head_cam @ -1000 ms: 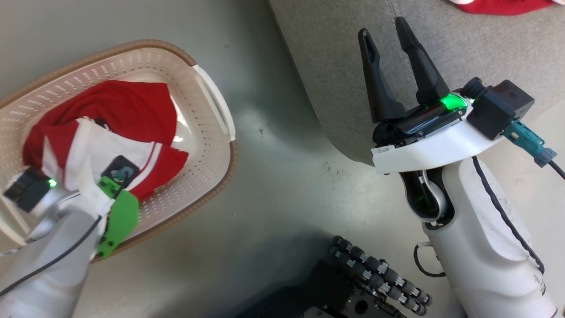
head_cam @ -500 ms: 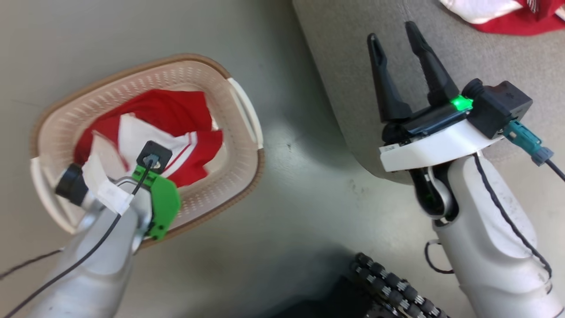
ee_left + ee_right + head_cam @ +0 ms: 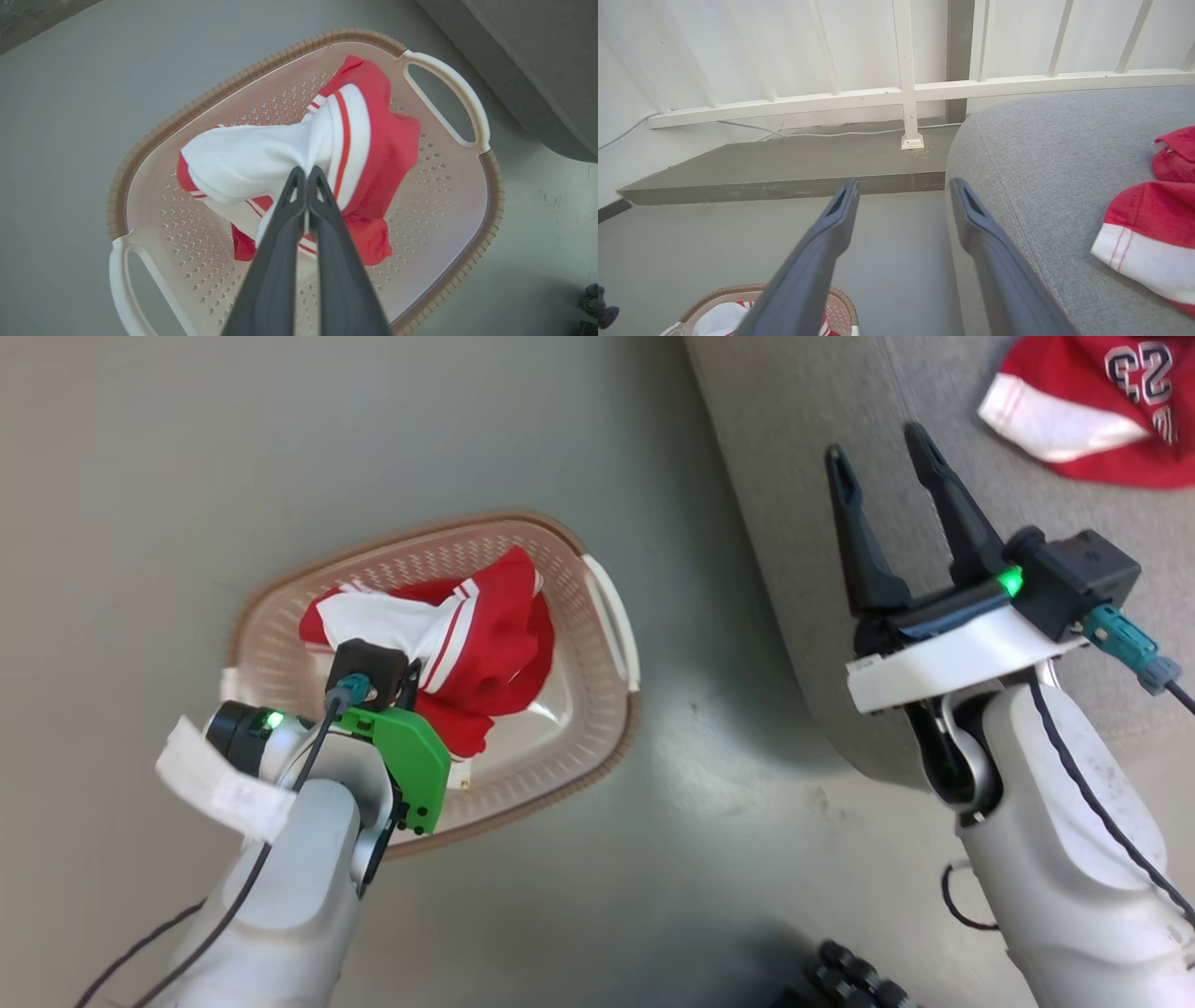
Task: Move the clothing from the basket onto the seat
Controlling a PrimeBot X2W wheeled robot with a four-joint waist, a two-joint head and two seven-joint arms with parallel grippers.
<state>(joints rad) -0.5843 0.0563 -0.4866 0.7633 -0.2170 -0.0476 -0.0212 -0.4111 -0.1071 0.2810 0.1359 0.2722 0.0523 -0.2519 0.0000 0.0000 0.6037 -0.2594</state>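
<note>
The left pincer (image 3: 307,170) has its two dark fingers pressed together, clenched on a white fold of one red-and-white garment (image 3: 378,140). That garment is bunched up from the grip, white panel at 10 o'clock of the fingertips and red cloth with striped trim from 12 to 4 o'clock. It hangs over the inside of the one basket (image 3: 210,100); whether its lowest fold touches the perforated base I cannot tell. The basket has two white handles, one (image 3: 448,88) at 1 o'clock of the garment and the other (image 3: 140,284) at 7 o'clock, and a brown rim. It stands on the grey floor (image 3: 280,448).

The right pincer (image 3: 876,441) is released, its two fingers spread apart with nothing between them, over the edge of the one grey seat (image 3: 794,476). In the head view the basket lies at about 8 o'clock of this pincer, well apart from it. A second garment (image 3: 1102,411), red with a white band and dark numerals, lies on the seat at 2 o'clock of the right pincer. In the right wrist view it shows as two red folds (image 3: 1148,219); I cannot tell whether they are one piece. Beyond the floor stands one white railing (image 3: 906,93), with one white cable (image 3: 831,134) along its foot.
</note>
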